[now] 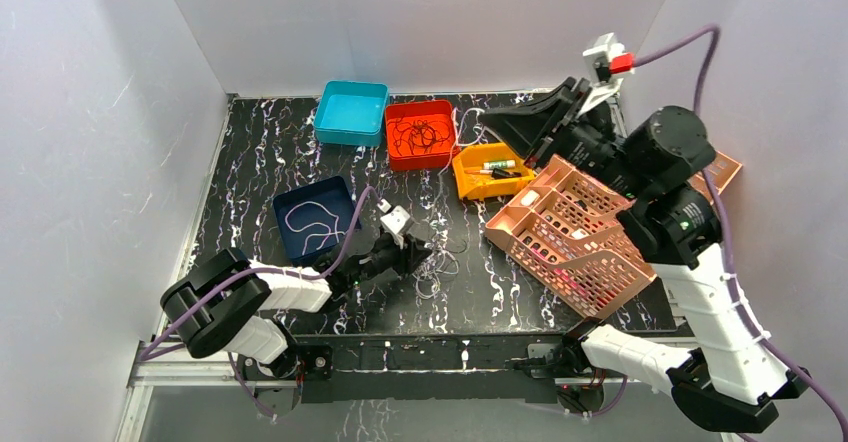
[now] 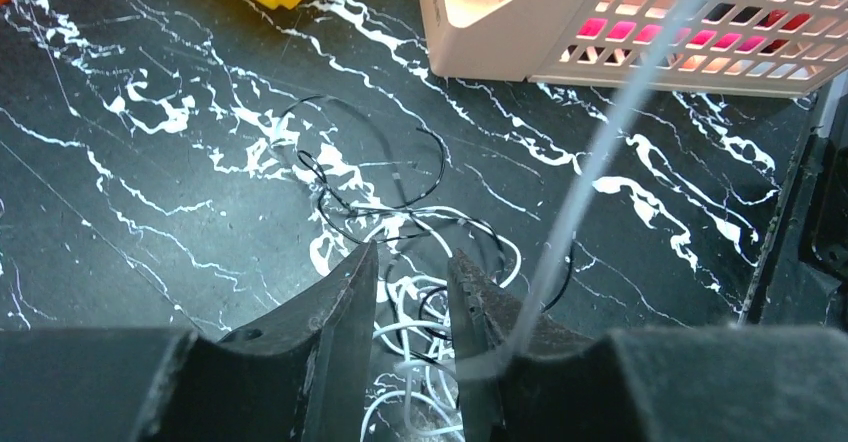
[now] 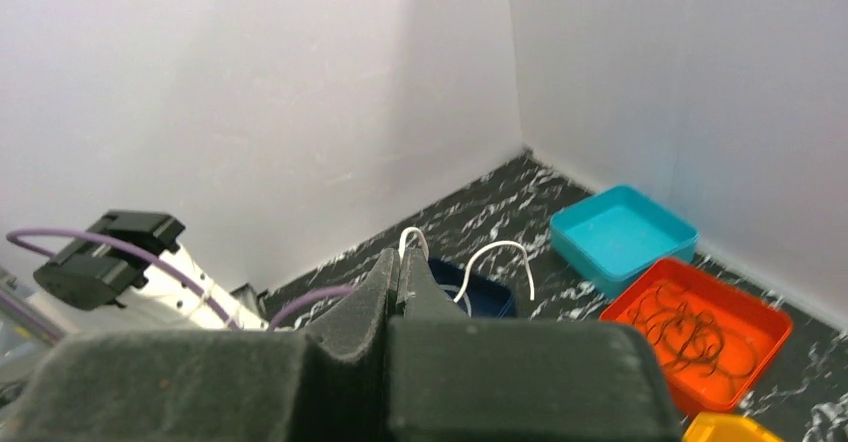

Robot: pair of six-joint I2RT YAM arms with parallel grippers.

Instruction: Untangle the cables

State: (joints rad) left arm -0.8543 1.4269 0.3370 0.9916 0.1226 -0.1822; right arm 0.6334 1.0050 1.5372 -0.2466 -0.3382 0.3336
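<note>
The left fingers (image 2: 340, 312) hang low over the desk (image 2: 120, 192), partly open, with nothing visibly clamped between them. The tangle of black and white cables (image 2: 400, 227) lies on the desk directly under and just ahead of the tips, its loops spreading away from them, so this arm is much the nearer. A pale strand (image 2: 600, 152) slants up past the right-hand finger. Raised high at the back, the right fingers (image 3: 365, 302) are pressed together on a white cable (image 3: 410, 230), a short loop poking out at the tips.
</note>
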